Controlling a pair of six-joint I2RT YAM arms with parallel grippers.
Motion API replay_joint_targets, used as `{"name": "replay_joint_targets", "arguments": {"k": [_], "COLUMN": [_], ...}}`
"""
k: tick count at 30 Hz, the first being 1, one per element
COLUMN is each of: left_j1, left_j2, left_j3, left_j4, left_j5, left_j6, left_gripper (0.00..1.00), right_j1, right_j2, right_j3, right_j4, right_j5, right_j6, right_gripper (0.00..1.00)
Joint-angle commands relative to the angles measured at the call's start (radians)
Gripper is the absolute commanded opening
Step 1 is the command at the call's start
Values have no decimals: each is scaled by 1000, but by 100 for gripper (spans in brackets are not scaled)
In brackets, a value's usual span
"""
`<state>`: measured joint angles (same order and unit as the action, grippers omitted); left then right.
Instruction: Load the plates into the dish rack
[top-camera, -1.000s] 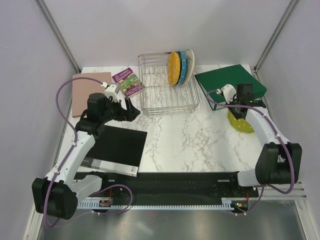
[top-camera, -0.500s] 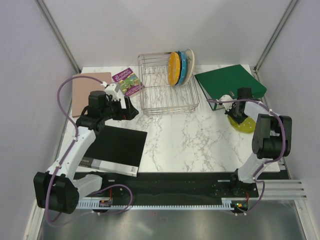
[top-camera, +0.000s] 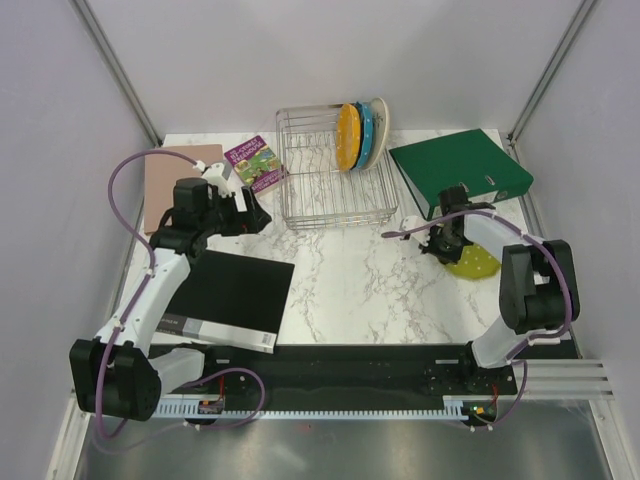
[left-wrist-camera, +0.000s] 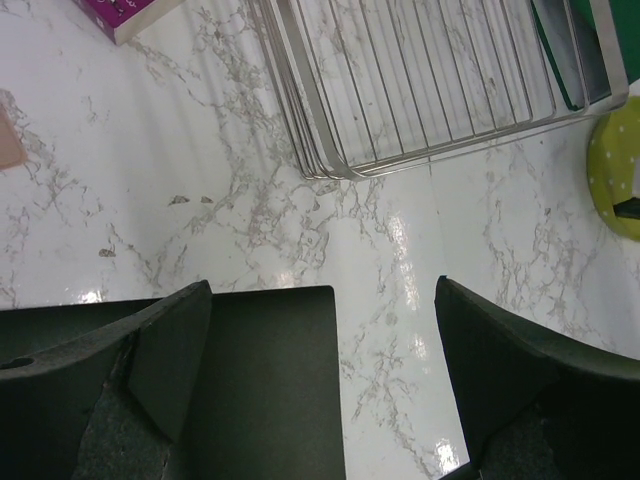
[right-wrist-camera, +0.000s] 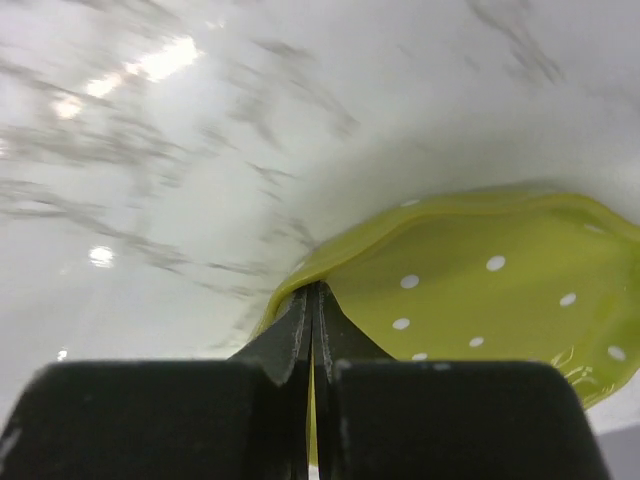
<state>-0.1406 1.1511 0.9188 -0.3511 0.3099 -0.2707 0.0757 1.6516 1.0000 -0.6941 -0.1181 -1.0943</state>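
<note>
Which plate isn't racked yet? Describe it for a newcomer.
Go to the white marble table's right side, beside the dark green ring binder. There sits a lime-green scalloped plate with white dots, its rim pinched by the right gripper. The other plates stand upright in the silver wire rack.

No readable text, purple book (top-camera: 256, 163) print illegible

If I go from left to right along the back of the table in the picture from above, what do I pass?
pinkish-brown board → purple book → dish rack → green binder
</note>
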Motion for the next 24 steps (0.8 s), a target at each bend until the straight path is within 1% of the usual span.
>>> {"name": "replay_joint_targets", "arguments": {"k": [1, 7, 8, 10, 11, 13, 14, 16, 17, 20, 21, 24], "left_j1": [12, 52, 62, 81, 87, 108, 113, 127, 130, 139, 139, 139], "left_j2": [-39, -76, -83, -111, -120, -151, -163, -185, -206, -247, -258, -297], "left_j3": [-11, -28, -29, -34, -34, -40, -41, -51, -52, -57, -52, -28], "left_j4": [-2, -14, -20, -29, -37, -61, -71, -97, -109, -150, -160, -206], "left_j5": [-83, -109, -111, -118, -121, -121, -121, -124, -126, -153, -164, -215], "left_j6": [-59, -88, -93, -111, -117, -128, -130, -134, -134, -134, -133, -122], "left_gripper": [100, 100, 100, 100, 100, 100, 100, 100, 100, 100, 100, 100], "right_j1": [114, 303, 355, 415, 471, 530, 588, 645, 698, 786, 805, 858], "right_j2": [-47, -41, -35, -4, 8, 51, 68, 127, 149, 238, 255, 310], "right_j3": [-20, 22, 29, 58, 71, 118, 136, 198, 221, 322, 372, 449], "right_j4": [-154, -194, -193, -191, -182, -167, -145, -121, -98, -62, -56, -36], "right_j5": [-144, -193, -198, -212, -216, -225, -229, -233, -238, -250, -256, -262], "right_j6": [4, 82, 92, 123, 135, 178, 191, 230, 250, 313, 327, 376], "right_gripper": [0, 2, 2, 2, 2, 2, 2, 3, 3, 3, 3, 3]}}
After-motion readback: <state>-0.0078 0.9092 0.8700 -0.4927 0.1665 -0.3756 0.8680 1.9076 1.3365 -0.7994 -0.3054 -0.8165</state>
